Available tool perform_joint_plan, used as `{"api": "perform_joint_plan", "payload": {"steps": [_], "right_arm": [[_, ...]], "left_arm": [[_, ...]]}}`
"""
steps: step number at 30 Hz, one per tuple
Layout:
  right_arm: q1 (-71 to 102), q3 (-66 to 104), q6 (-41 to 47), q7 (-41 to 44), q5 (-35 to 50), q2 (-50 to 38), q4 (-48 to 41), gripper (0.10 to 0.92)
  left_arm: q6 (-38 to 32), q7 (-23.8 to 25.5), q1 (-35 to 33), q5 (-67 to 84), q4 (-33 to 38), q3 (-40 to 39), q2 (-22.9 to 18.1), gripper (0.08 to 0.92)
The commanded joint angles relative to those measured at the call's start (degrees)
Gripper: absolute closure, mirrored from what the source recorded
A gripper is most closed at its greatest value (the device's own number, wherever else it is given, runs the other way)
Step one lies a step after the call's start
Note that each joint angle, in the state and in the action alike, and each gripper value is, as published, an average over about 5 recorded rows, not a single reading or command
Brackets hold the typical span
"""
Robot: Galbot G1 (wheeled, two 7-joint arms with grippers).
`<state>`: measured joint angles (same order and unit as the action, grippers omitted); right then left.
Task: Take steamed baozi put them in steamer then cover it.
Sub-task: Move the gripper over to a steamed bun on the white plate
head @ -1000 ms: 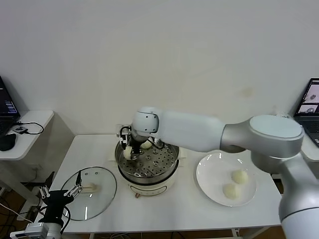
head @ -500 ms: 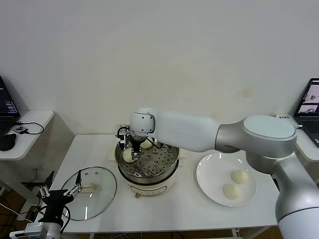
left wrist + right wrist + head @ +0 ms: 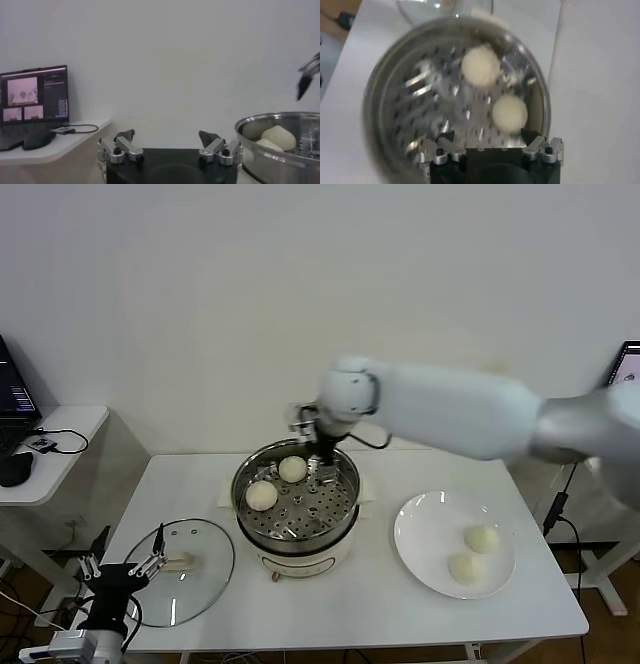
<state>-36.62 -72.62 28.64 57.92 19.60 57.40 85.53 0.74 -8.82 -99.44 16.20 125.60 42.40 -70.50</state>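
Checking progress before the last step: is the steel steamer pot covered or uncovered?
Uncovered. The round stainless-steel steamer pot stands open with two cream-white buns inside; the clear glass lid lies flat on the table beside it.

A white table carries the steamer, cover and plate.

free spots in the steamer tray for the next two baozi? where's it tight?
In the steamer, the perforated tray's front and right parts are bare. Its back-left is taken: one baozi near the left wall, another at the back. The open right claw hangs over the back right. Two baozi wait on the plate.
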Motion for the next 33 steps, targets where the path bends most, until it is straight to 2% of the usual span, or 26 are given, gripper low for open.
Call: {"api": "perform_joint_plan", "payload": {"steps": [1,7,15,25,33], "right_arm": [[-0.5,-1.18,-8.67,6.54,-8.64,-25.26,12.89,0.202],[9.27,1.36,-11.32,6.67,-15.29,-32.8,14.53,0.203],[26.75,13.48,-13.3,6.68,-22.46,-36.86,13.06,0.203],[45.84,27.82,-12.62,4.03,-27.64,-35.01,8.32,0.203],[49.37,30.23,-13.02,3.35,-30.89,-32.16,4.64,0.203]], "left_arm": [[0.12,0.08,-0.02,-0.13,-0.06,-0.4,0.12,0.177],[0.71,0.22,0.2,-0.47,-0.04,-1.1,0.42,0.177],[0.81,0.21,-0.35,-0.74,0.05,-1.31,0.05,0.177],[0.74,0.15,-0.61,-1.23,-0.55,-1.42,-0.55,0.177],[0.78,0.18,-0.63,-1.2,-0.89,-0.76,-0.26,0.177]]}}
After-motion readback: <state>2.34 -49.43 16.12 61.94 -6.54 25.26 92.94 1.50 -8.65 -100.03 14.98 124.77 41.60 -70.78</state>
